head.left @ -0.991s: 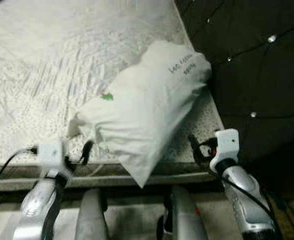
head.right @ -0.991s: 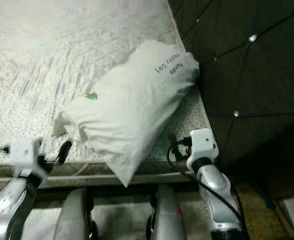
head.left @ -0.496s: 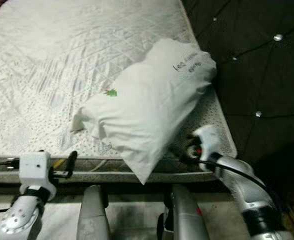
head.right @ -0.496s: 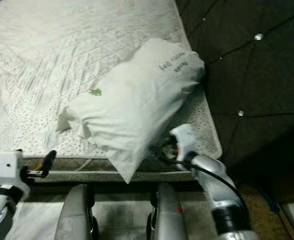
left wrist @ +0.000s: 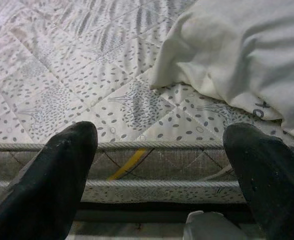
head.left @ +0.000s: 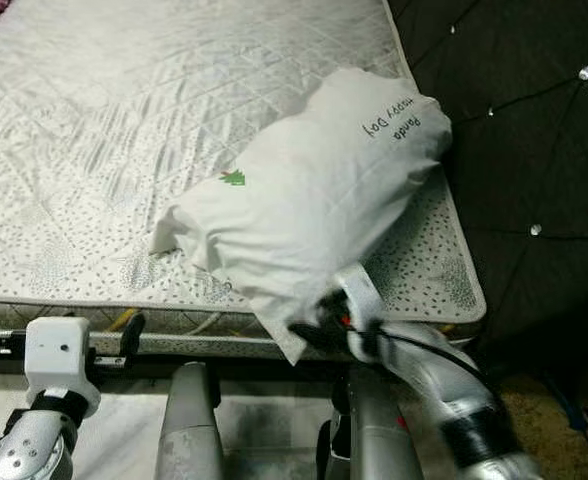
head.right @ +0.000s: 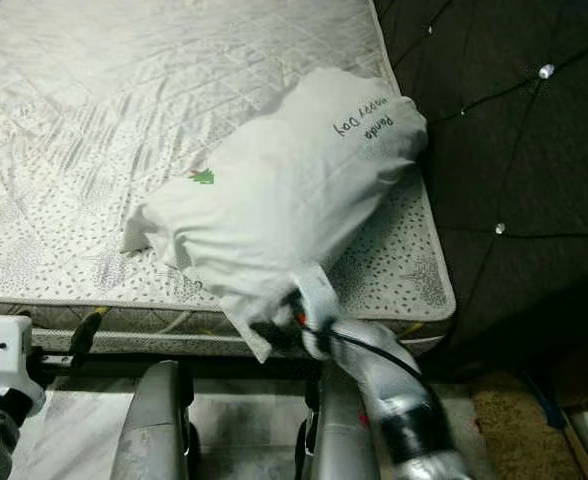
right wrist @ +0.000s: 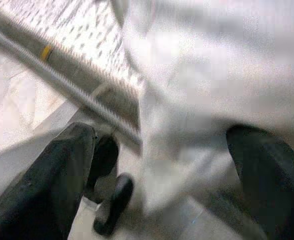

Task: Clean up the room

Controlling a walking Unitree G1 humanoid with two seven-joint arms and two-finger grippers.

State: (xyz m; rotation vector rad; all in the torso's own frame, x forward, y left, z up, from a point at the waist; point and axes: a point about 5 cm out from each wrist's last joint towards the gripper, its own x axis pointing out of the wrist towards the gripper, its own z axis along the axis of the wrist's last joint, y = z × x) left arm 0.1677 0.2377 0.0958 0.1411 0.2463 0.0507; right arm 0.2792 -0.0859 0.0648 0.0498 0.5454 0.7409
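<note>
A white pillow (head.left: 314,190) with dark lettering and a small green mark lies slantwise on the mattress (head.left: 104,130), near its front right corner. Its lower corner hangs over the front edge. My right gripper (head.left: 309,328) is at that hanging corner. In the right wrist view it is open, and the pillow's corner (right wrist: 187,115) lies between the spread fingers (right wrist: 62,170). My left gripper (head.left: 126,338) is at the front left, just before the mattress edge. It is open, and its fingers (left wrist: 62,160) frame the mattress side with the pillow's other end (left wrist: 237,55) beyond.
A dark tufted headboard (head.left: 534,130) with shiny buttons rises along the mattress's right side. My own grey legs (head.left: 189,420) stand close to the bed's front edge on a pale floor. A brown patch of floor (head.right: 504,420) shows at the lower right.
My right gripper has swung left from the mattress corner to the pillow's hanging corner. My left gripper has moved back. The camera has also shifted, showing more of the bed.
</note>
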